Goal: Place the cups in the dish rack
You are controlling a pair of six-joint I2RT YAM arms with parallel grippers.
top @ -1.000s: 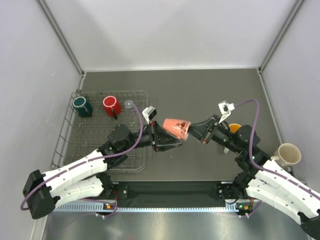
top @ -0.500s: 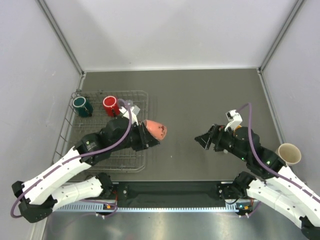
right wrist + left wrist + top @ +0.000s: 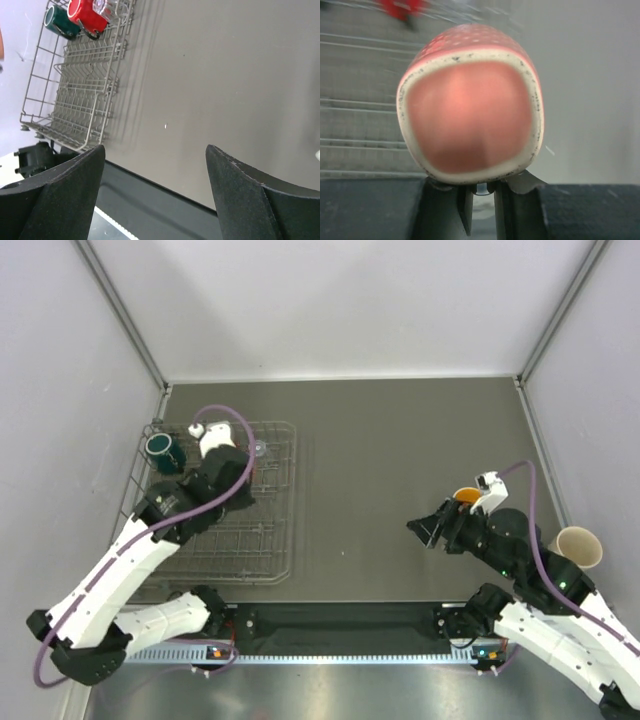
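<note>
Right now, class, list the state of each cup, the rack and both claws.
Left claw: shut on pink cup
Pink cup: held over rack
Right claw: open, empty
Green mug: in rack
Red mug: in rack
Glass: in rack
Orange mug: on table
Tan cup: on table
Rack: partly loaded

Top cam overhead; R wrist shares dish rack (image 3: 82,100); L close-up, prob. rack.
</note>
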